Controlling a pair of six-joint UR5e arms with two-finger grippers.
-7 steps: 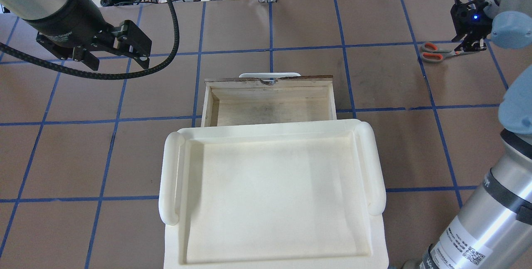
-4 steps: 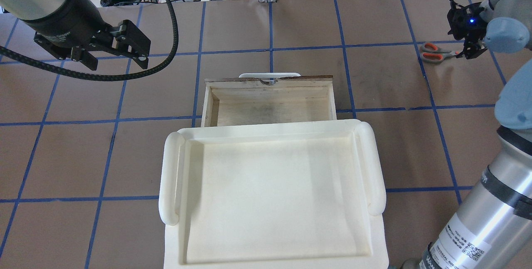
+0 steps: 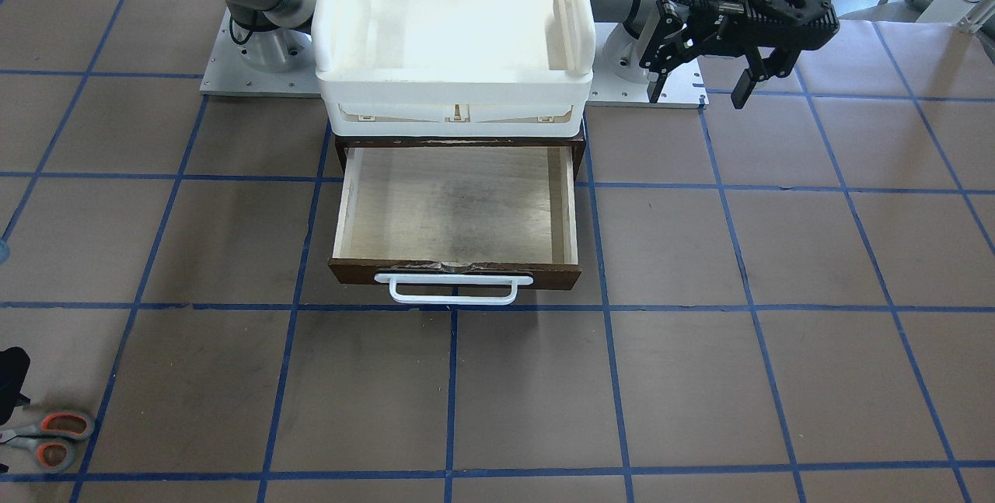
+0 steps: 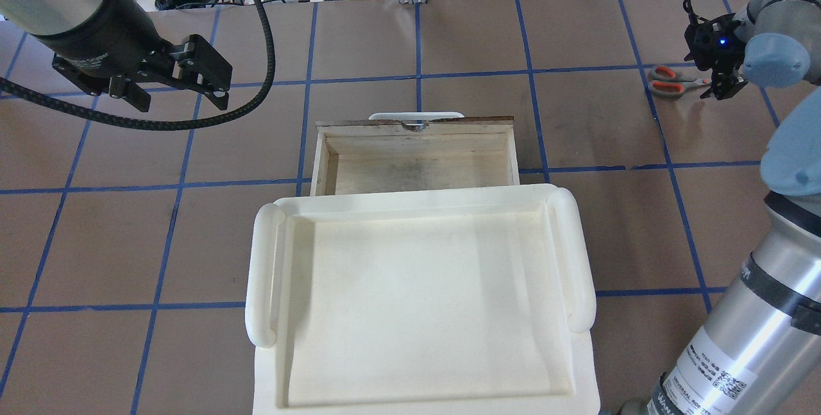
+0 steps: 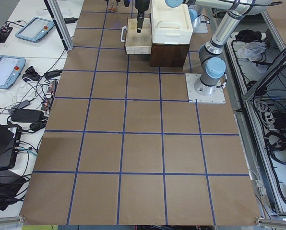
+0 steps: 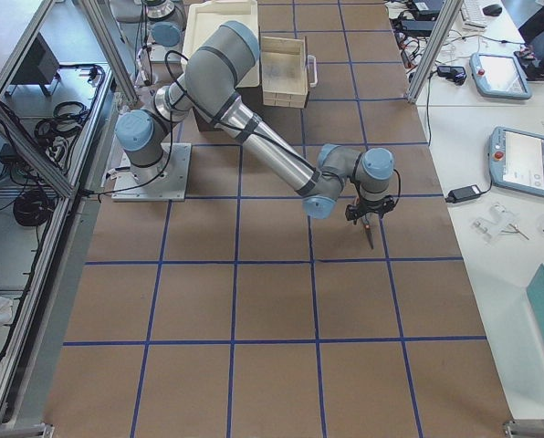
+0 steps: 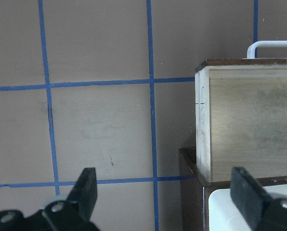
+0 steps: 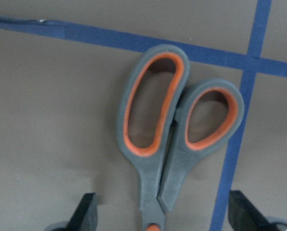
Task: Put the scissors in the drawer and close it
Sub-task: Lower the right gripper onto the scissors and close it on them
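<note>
The left gripper is hanging with fingers spread wide. At centre the drawer is standing pulled open. At right the scissors are lying flat on the table, the right gripper straddling them, released.

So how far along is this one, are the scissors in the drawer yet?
Done: the drawer stands open and empty. In hand: the right gripper is open, straddling the scissors, which lie flat on the table, not yet gripped. Remaining: grasp, carry them into the drawer, release, push it shut. The left gripper hovers open beside the drawer.
</note>
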